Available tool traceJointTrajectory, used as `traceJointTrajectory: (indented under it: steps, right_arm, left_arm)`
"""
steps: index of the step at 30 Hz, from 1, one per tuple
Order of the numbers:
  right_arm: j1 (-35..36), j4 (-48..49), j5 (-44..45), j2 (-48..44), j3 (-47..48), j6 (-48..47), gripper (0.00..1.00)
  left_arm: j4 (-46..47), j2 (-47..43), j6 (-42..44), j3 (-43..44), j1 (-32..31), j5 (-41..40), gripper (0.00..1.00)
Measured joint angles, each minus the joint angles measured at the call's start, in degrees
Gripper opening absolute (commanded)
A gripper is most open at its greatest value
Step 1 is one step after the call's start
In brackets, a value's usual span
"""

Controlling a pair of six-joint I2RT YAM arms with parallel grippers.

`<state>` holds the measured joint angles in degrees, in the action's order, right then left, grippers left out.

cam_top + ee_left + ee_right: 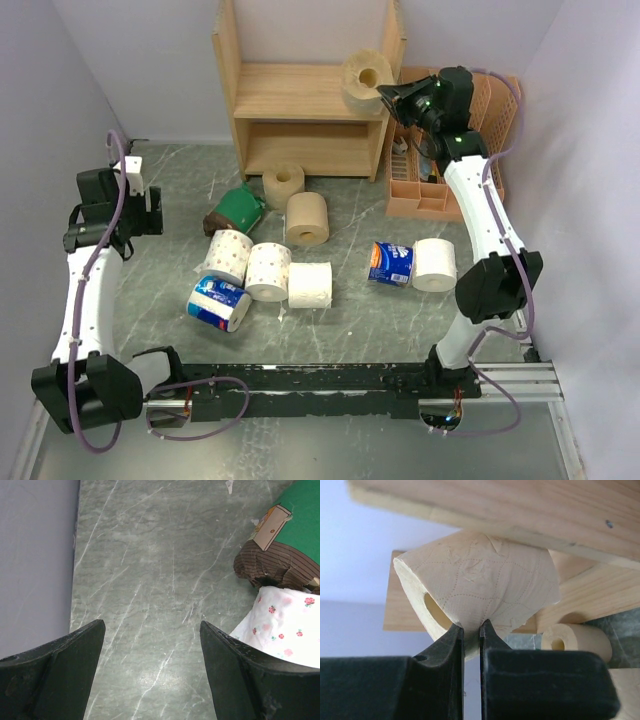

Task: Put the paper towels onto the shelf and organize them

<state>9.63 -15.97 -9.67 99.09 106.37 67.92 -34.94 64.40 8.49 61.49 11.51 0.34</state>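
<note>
My right gripper (pixel 388 95) is shut on a tan paper towel roll (pixel 366 78), pinching its wall, and holds it at the right end of the upper tier of the wooden shelf (pixel 300 92). In the right wrist view the gripper (pixel 471 630) pinches the roll (pixel 480 587) below the shelf's side panel (pixel 520 505). Two more tan rolls (pixel 284 182) (pixel 307 218) lie on the floor before the shelf. A green-and-brown roll (pixel 236 208), white rolls (pixel 228 256) (pixel 310 284) (pixel 435 264) and blue-wrapped rolls (pixel 218 302) (pixel 391 264) lie on the floor. My left gripper (pixel 128 205) is open and empty at the left.
A peach-orange slotted organizer (pixel 430 190) stands right of the shelf, behind my right arm. Grey walls close in on the left and right. In the left wrist view the green-and-brown roll (pixel 280 555) and a flowered white roll (pixel 285 625) lie to the right of the left gripper (pixel 152 630).
</note>
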Motion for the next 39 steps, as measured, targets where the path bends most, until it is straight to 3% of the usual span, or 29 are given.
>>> traceJointTrajectory:
  steps: [12,18,19,20,21,29,34,39]
  right_arm:
    - [-0.26,2.27,3.52,5.07,-0.09,7.52,0.03]
    - [-0.98,10.08,3.39,9.42,1.40,6.88,0.55]
    - [-1.25,11.23,3.08,9.94,1.46,6.97,0.66]
    - [-1.57,12.35,2.64,10.43,1.46,6.69,0.89]
    - [-1.92,13.27,1.46,10.62,1.44,6.67,0.99]
    - [-1.90,17.68,-3.61,10.64,4.11,0.35,1.00]
    - [-0.50,14.29,-6.67,6.38,7.82,-17.38,1.00]
    - [0.00,12.61,-18.64,-7.13,-1.42,-34.75,1.00]
  left_arm:
    - [-0.66,-0.70,-0.20,0.02,1.53,3.13,0.88]
    - [-0.90,-0.70,-0.20,0.02,1.55,3.67,0.88]
    - [-0.92,-0.68,-0.17,0.02,1.55,3.74,0.88]
    - [-0.92,-0.68,-0.17,0.02,1.55,3.80,0.88]
    - [-0.92,-0.66,-0.17,0.02,1.55,3.82,0.88]
    - [-0.92,-0.09,-0.17,0.02,1.57,4.02,0.88]
    - [-0.92,-0.09,-0.17,0.02,1.60,4.02,0.88]
    - [-0.90,-0.37,-0.17,0.02,1.60,4.02,0.88]
